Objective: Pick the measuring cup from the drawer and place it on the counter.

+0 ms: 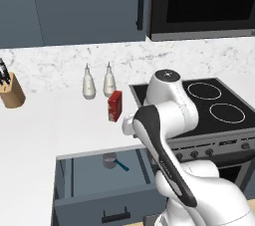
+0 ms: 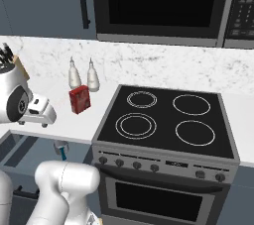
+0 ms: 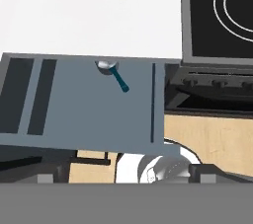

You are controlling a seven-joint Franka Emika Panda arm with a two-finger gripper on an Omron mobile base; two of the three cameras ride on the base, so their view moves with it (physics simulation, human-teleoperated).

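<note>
The drawer [image 3: 84,99] stands pulled out below the pincer, so the cup [image 3: 106,65] lies exposed at its back edge, handle pointing toward the pincer. The counter [image 1: 60,120] beyond waits to receive it. Pincer's spread: cannot tell.

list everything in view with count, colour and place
measuring cup: 1, grey with teal handle, in the open drawer, near its back edge
drawer: 1, blue-grey, pulled open below the counter
counter: 1, white, left of the stove
red box: 1, red, on the counter by the stove
shakers: 2, white, at the backsplash
knife block: 1, tan, counter's far left
stove: 1, black top, four rings
microwave: 1, dark, above the stove
end effector: 1, dark tips, above the drawer
</note>
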